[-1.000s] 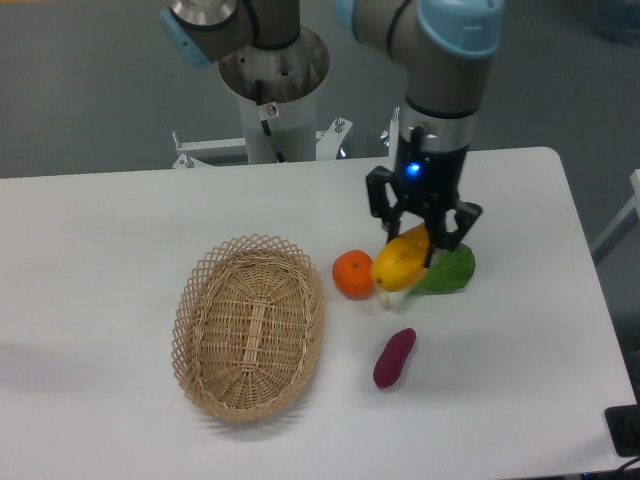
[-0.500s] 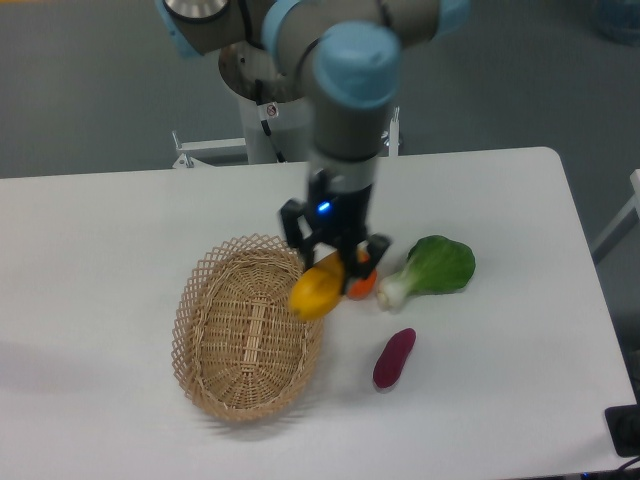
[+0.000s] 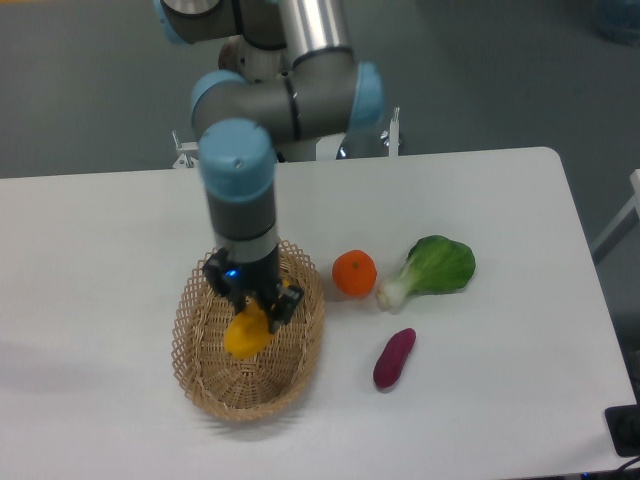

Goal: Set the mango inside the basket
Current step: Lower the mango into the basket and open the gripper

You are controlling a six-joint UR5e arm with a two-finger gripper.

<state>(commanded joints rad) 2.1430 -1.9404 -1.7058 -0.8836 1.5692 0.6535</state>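
Gripper (image 3: pixel 254 300): clamped on the mango (image 3: pixel 247 332), held above the basket (image 3: pixel 200 355) middle.
Release: best lowered near the weave, jaws opened gently.

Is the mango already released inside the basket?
No: the gripper is shut on the mango, over the basket.
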